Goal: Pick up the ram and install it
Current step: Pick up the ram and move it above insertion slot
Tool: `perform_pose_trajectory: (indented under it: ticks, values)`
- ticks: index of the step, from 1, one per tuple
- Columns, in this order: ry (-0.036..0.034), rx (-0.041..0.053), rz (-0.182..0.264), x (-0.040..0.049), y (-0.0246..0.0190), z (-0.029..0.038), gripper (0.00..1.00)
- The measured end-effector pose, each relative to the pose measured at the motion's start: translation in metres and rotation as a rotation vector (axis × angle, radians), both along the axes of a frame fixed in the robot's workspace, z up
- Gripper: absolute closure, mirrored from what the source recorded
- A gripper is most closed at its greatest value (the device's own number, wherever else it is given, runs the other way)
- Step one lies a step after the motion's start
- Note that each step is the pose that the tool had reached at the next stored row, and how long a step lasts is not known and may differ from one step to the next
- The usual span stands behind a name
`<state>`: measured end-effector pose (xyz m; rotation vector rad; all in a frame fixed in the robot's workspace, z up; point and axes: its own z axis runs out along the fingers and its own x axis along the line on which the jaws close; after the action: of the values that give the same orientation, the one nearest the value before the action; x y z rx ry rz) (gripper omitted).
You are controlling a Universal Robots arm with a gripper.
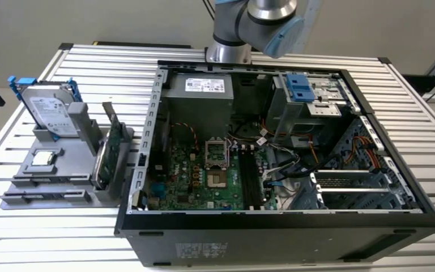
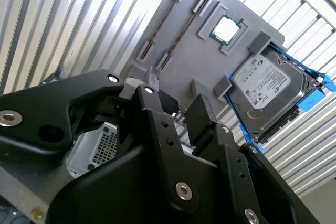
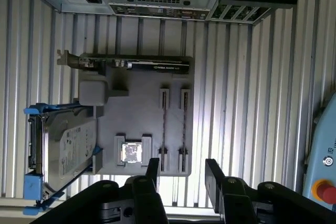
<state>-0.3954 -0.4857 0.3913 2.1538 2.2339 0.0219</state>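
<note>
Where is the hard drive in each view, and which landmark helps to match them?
Exterior view: hard drive upright on the grey tray, at the exterior view's left of the case.
Second wrist view: hard drive in its blue frame, beside the processor.
First wrist view: hard drive beside the processor again.
Landmark: the processor in the tray.

Your second wrist view, itemised:
- End effector [image 2: 177,95]: black, fingers apart, in the foreground.
- Grey holder [image 2: 202,56]: lies on the ribbed bench [image 2: 52,24].
- Ram [image 2: 166,18]: thin, edge-on in the holder's long slots.
- Processor [image 2: 227,29]: seated in a square recess.
- Hard drive [image 2: 268,85]: silver, blue-framed, at the holder's edge.
</note>
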Motion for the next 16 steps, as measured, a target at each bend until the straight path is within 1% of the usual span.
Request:
perform_pose_trajectory:
  ticks: [6, 13, 16]
  values:
    - [0.0001, -0.0014, 0.0, 0.0, 0.0, -0.001, 0.0]
    - [0.0, -0.0032, 0.002, 0.0, 0.0, -0.0055, 0.0]
    - [0.001, -0.0032, 0.006, 0.0, 0.0, -0.0079, 0.0]
